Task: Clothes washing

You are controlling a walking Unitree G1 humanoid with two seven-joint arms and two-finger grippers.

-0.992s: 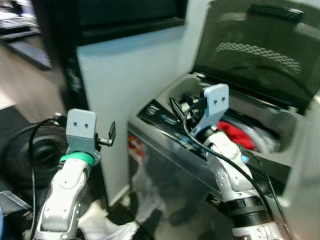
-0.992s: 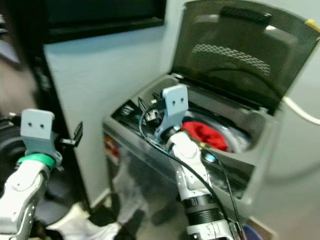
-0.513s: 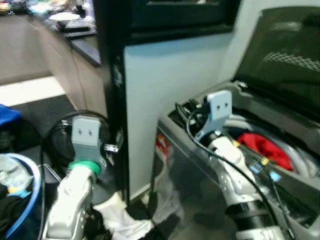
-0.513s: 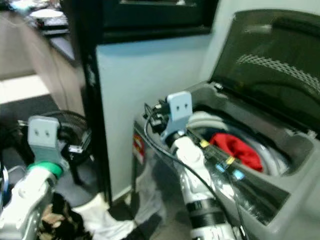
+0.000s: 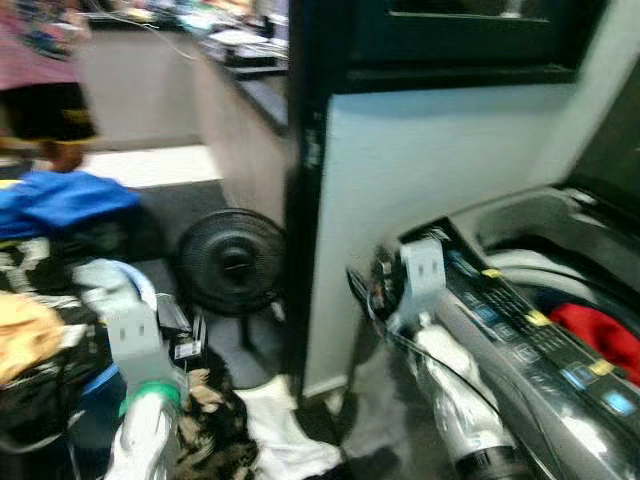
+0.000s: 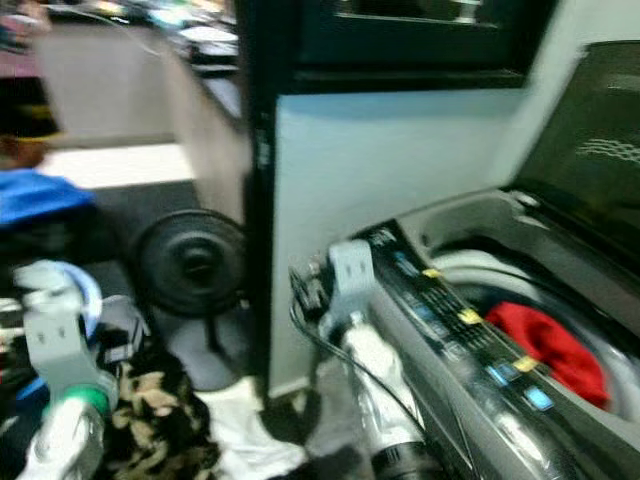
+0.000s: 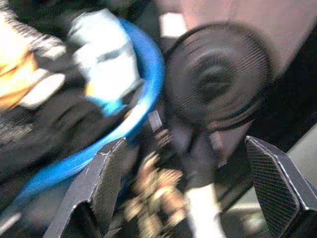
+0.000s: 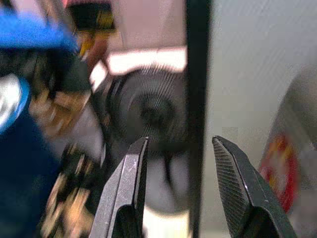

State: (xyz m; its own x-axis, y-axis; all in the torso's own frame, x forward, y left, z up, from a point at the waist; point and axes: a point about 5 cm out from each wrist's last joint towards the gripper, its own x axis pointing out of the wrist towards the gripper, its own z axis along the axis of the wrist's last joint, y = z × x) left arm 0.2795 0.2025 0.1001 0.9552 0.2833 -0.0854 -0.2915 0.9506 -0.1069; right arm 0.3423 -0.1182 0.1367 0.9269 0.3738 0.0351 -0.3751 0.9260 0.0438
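Observation:
The top-loading washing machine [image 5: 520, 330] stands at the right with its lid up and a red garment [image 6: 545, 340] in the drum. At the left is a blue laundry basket [image 7: 143, 94] heaped with clothes. A dark patterned garment [image 5: 215, 430] and a white cloth [image 5: 285, 435] lie on the floor in front. My left gripper [image 7: 185, 196] is open above the basket's edge and the patterned garment, holding nothing. My right gripper [image 8: 181, 191] is open and empty, beside the machine's front left corner, facing the fan.
A black floor fan [image 5: 232, 262] stands against the dark cabinet edge [image 5: 305, 200] and the pale wall panel. A blue garment [image 5: 60, 195] lies on the pile at the left. A person [image 5: 40, 60] stands at the far left back. The views are blurred.
The camera has swung left: the washer slid to the right edge, and the basket, the fan and a person came into view. Both grippers stay open and empty.

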